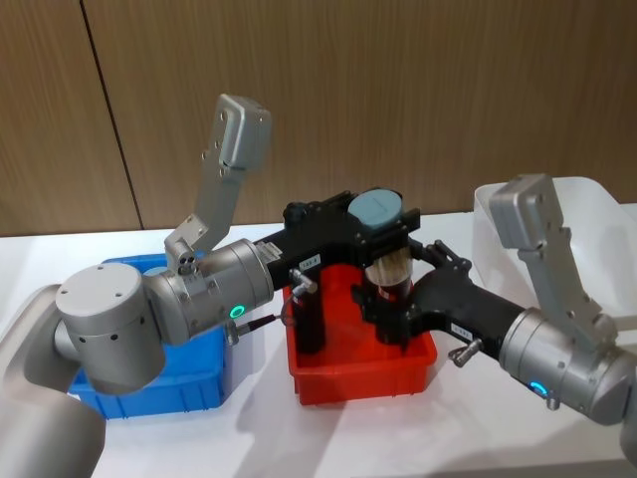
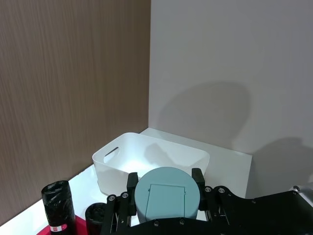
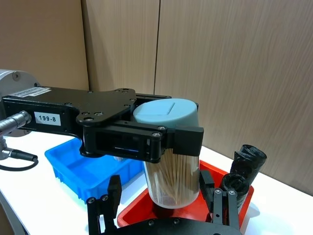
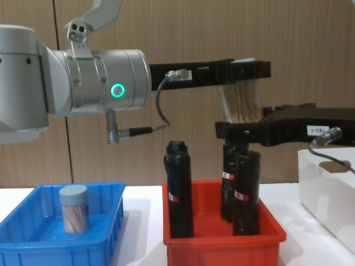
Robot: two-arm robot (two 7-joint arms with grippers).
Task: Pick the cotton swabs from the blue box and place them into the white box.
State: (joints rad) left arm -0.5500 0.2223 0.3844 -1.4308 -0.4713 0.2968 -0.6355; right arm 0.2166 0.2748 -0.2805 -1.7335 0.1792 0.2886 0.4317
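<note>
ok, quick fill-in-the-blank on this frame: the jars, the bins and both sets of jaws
The left gripper has its jaws ____ on a jar of cotton swabs.
The bin under that jar is ____.
The right gripper flanks the jar's base, jaws ____.
The other jar stands in a box coloured ____.
Missing: shut; red; open; blue.
</note>
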